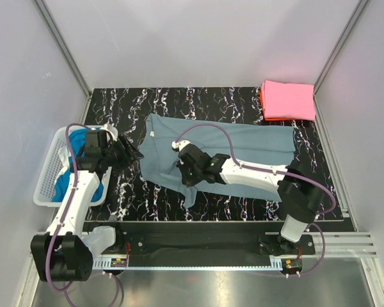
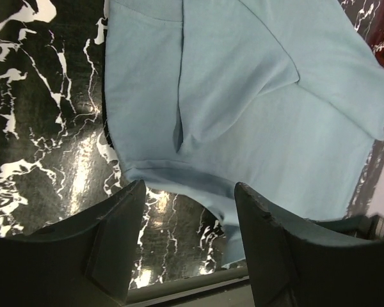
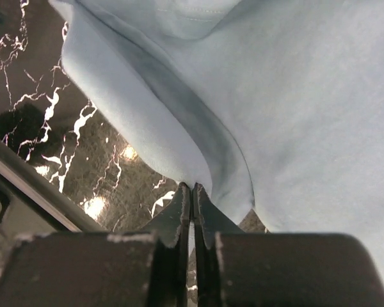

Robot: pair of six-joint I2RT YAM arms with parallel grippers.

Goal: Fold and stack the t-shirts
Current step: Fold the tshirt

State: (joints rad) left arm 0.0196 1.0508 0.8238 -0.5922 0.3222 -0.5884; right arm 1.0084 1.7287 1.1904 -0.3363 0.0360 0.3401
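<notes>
Our right gripper (image 3: 192,192) is clenched on the grey-blue t-shirt (image 1: 243,144), spread across the table (image 1: 115,102), near its 7 o'clock edge. We should lift low, carrying it evenly toward 12. Our left gripper (image 1: 134,153) hangs released at 9.

Left arm (image 1: 73,198), right arm (image 1: 256,174): white shells on long links, black joints and wrists. Right arm's elbow joint bulky, black. Black bases (image 1: 61,256), blocky. Mauve cables (image 1: 211,126) loop along each arm. Jaws dark grey, matte, thick, tapering, edges scuffed pale.
</notes>
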